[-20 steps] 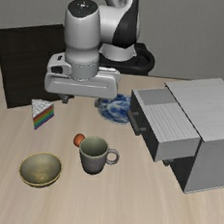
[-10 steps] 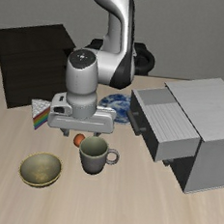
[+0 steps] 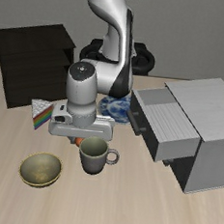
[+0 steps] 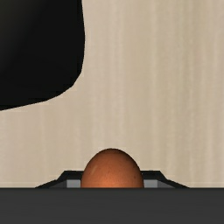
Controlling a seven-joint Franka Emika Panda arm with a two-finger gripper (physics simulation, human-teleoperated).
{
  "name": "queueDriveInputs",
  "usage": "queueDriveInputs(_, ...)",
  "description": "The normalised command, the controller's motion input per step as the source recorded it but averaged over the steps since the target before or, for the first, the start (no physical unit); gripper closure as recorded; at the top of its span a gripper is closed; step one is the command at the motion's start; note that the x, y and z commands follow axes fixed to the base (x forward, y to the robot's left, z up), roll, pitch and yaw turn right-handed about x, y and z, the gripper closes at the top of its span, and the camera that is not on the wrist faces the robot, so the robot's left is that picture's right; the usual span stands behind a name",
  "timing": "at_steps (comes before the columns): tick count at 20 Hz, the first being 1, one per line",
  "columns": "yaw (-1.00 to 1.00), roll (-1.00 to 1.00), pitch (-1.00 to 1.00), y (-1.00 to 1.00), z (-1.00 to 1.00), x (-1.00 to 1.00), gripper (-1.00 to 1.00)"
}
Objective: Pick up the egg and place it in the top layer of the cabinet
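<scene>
The brown egg [image 4: 112,168] lies on the wooden table, right between my fingertips [image 4: 70,179], which stand on either side of it. My gripper [image 3: 78,140] is down at the table just behind the grey-green mug [image 3: 96,157], and my hand partly hides the egg in the exterior view. The fingers are closed on the egg. On the exterior view's right stands the grey cabinet [image 3: 204,133] with its top drawer [image 3: 158,116] pulled out towards the middle of the table.
A patterned blue plate [image 3: 115,107] lies behind my hand, next to the drawer. A colourful wedge [image 3: 40,116] sits at the exterior view's left, an olive bowl [image 3: 40,170] in front of it. A dark box [image 3: 32,58] stands at the back left.
My arm came forward and dropped from high above the table down over the egg, which my hand now partly covers in the exterior view.
</scene>
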Motion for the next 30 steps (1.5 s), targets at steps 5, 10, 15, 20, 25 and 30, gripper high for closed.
queueDriveInputs(5, 0.0, 0.0, 0.0, 0.0, 0.6, 0.0, 1.0)
queueDriveInputs(10, 0.0, 0.0, 0.0, 0.0, 1.0, 0.0, 1.0)
queueDriveInputs(15, 0.0, 0.0, 0.0, 0.0, 1.0, 0.0, 1.0)
queueDriveInputs(20, 0.0, 0.0, 0.0, 0.0, 1.0, 0.0, 1.0)
queueDriveInputs(25, 0.0, 0.0, 0.0, 0.4, 0.6, 0.0, 1.0)
queueDriveInputs(30, 0.0, 0.0, 0.0, 1.0, 0.0, 0.0, 1.0)
